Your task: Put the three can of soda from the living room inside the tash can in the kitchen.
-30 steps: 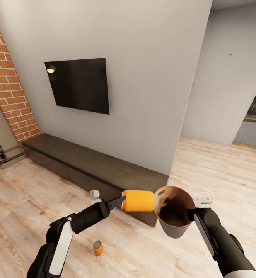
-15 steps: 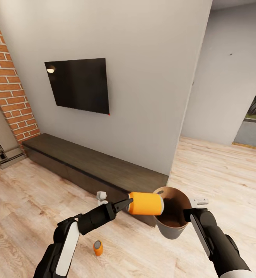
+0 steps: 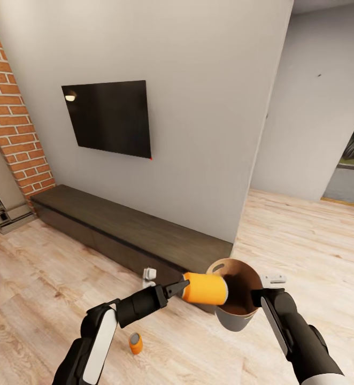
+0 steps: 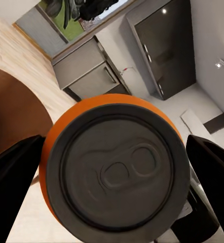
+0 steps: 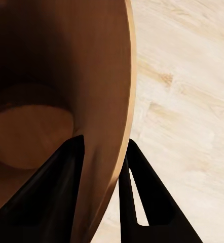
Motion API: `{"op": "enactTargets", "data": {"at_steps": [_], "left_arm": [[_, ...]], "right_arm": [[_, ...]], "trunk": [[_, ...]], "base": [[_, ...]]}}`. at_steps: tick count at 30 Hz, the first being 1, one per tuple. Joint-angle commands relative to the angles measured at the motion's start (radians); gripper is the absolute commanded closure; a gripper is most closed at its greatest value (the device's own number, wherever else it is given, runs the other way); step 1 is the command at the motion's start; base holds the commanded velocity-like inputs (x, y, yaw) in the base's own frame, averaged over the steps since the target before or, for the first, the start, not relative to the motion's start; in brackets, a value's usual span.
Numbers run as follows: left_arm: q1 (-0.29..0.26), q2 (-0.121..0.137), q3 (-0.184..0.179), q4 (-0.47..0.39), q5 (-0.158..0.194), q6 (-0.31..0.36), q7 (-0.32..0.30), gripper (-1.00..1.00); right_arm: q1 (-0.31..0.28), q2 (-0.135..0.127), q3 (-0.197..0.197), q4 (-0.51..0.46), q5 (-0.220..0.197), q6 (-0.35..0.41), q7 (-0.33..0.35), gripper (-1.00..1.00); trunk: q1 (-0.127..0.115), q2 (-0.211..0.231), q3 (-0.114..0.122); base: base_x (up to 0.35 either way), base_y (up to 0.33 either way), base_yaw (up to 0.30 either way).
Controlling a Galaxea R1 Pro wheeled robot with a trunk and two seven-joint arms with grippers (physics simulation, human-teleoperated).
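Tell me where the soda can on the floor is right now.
In the head view, the loose can stands upright on the wood floor at lower left, beneath the left arm and in front of the low grey table.

No text, label, brand or number can be read anywhere.

low grey table [image 3: 118, 224]: end hidden behind can [image 3: 205, 288] and trash can [image 3: 240, 315]; floor can [image 3: 136, 343]: label unreadable
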Motion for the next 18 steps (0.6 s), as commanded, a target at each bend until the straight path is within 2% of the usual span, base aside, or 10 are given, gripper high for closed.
{"op": "enactTargets", "data": {"at_steps": [1,6,11,12,13,18], "left_arm": [[0.000,0.000,-0.001,0.002,0.002,0.001,0.001,1.00],[0.001,0.000,-0.005,0.009,0.002,0.000,0.018,1.00],[0.000,0.000,-0.011,0.010,0.003,-0.001,0.086,1.00],[0.000,0.000,-0.012,0.010,0.004,-0.001,0.096,1.00],[0.000,0.000,-0.015,0.009,0.005,-0.001,0.107,1.00],[0.000,0.000,-0.016,0.008,0.006,-0.001,0.114,1.00]], "right_arm": [[0.000,0.003,0.000,-0.001,-0.009,-0.002,0.002,1.00],[0.001,0.013,0.000,-0.002,-0.009,-0.001,0.002,1.00],[0.011,0.024,0.013,-0.005,-0.009,-0.001,0.001,1.00],[0.012,0.028,0.035,-0.005,-0.009,-0.001,-0.003,1.00],[0.013,0.032,0.092,-0.006,-0.009,-0.001,-0.035,1.00],[0.016,0.035,0.130,-0.006,-0.013,-0.001,-0.092,1.00]], "trunk": [[0.000,0.000,0.000],[0.000,0.000,0.000],[0.000,0.000,0.000],[0.000,0.000,0.000],[0.000,0.000,0.000],[0.000,0.000,0.000]], "base": [[0.000,0.000,0.000],[0.000,0.000,0.000],[0.000,0.000,0.000],[0.000,0.000,0.000],[0.000,0.000,0.000],[0.000,0.000,0.000]]}}
